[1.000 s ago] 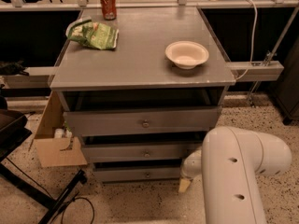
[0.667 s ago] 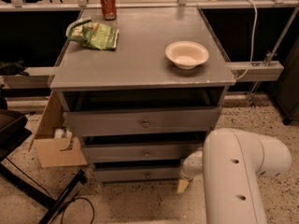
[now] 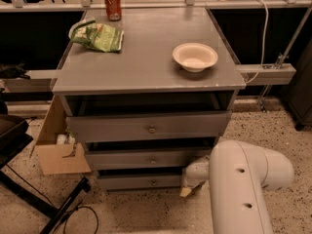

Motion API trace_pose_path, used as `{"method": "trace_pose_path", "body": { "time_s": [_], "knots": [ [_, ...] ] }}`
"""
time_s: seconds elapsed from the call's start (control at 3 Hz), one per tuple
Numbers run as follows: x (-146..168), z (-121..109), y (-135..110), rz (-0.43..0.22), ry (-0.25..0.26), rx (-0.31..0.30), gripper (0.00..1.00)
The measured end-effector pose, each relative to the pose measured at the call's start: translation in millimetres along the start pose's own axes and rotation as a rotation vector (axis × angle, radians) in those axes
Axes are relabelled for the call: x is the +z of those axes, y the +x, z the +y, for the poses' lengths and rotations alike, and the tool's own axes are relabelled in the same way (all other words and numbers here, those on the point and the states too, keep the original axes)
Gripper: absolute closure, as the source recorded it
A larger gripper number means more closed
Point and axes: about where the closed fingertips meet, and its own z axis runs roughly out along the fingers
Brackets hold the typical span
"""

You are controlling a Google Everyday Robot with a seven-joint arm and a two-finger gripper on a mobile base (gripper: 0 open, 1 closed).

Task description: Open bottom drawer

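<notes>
Tool (image 3: 186,190): low at the near right of the cabinet, just beside the right end of the lowest front and close to the floor; apart or together cannot be told; set at that height, probably, to suit the lowest drawer.
Bottom drawer (image 3: 126,182): lowest of three grey fronts, tucked back under the middle one; looks shut or nearly so, not yet pulled out.
Knob (image 3: 153,183): small, round, metal, at the centre of that front; left of the tool and apart from it; not the only place to grip, so calls for no shift left before any pull.
Middle drawer (image 3: 122,160): directly above, jutting a little nearer than the bottom one; a wrong target if the tool rises.
Top drawer (image 3: 112,128): widest front, nearest of the three, with a dark gap above it.
Tabletop (image 3: 146,67): flat grey cabinet top carrying three things, none in the way of the pull.
Bowl (image 3: 195,57): pale, upright, right of centre.
Snack bag (image 3: 97,36): green, crumpled, at the far left.
Can (image 3: 112,4): red, upright, at the far edge beyond the bag.
Arm (image 3: 243,189): bulky white link at the near right, hiding the cabinet's lower right corner.
Cardboard box (image 3: 58,152): open, on the floor at the cabinet's left, clear of the drawer's path.
</notes>
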Motion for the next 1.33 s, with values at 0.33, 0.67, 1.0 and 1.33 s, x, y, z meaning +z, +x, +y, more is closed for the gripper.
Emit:
{"method": "trace_pose_path", "body": {
  "time_s": [0.33, 0.67, 1.0, 1.33],
  "knots": [
    [5, 11, 10, 0.017, -0.028, 0.006, 0.50],
    [0, 10, 8, 0.017, -0.028, 0.006, 0.74],
    [-4, 9, 7, 0.017, -0.028, 0.006, 0.97],
    [-9, 8, 6, 0.018, -0.028, 0.006, 1.00]
  ]
}}
